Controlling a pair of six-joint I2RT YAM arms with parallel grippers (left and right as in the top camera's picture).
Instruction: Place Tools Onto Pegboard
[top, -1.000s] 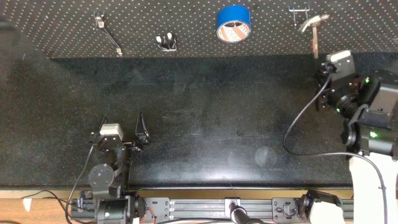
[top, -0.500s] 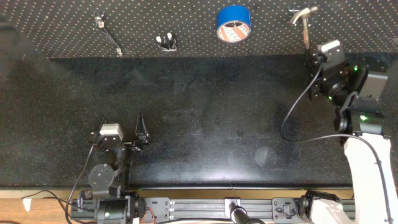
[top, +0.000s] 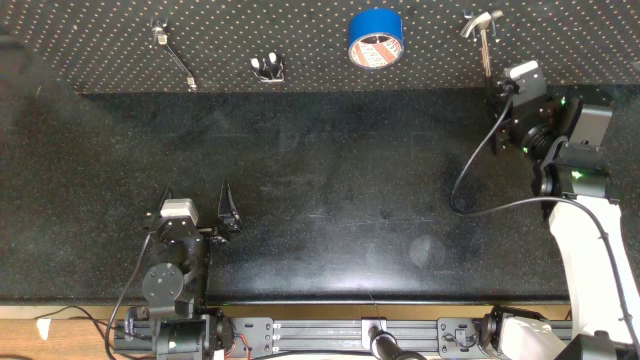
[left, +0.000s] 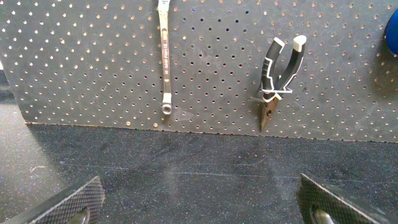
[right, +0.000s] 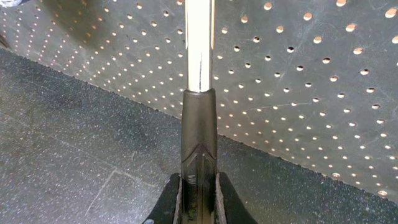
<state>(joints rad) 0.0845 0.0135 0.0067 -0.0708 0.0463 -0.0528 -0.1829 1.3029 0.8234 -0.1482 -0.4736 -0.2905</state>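
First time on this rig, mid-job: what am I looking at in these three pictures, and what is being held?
Two robot arms stand at a black table facing a pegboard. The top picture looks down from above; the other two come from cameras on each arm's wrist. The left hand is open and holds nothing. The right hand grips the hammer by its handle, head up at the pegboard. Hanging there: a wrench, pliers and a blue tape roll.
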